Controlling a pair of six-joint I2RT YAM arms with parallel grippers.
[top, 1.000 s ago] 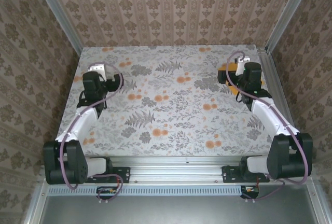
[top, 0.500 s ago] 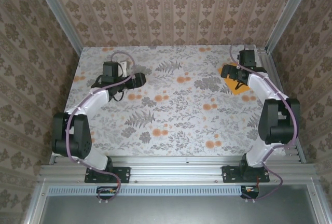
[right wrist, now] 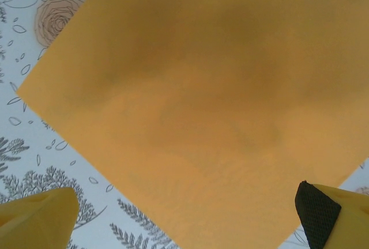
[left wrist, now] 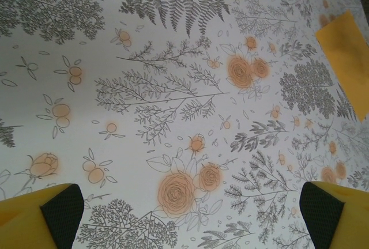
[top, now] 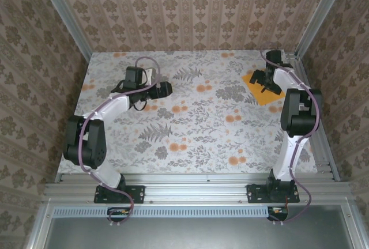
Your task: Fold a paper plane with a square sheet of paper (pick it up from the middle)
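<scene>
Far right of table: orange sheet lying flat under right gripper, jaws wide apart. Left gripper likewise spread, well apart from it. Thin, limp, probably slippery: pinch up at its middle.

Plain orange square sheet of paper, white table — grey-fern, orange-rose print, beige damask walls

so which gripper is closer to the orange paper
Right. The right gripper is directly over the square sheet of paper at the far right of the table, jaws open. The left gripper is well off to its left, mid-table.
</scene>
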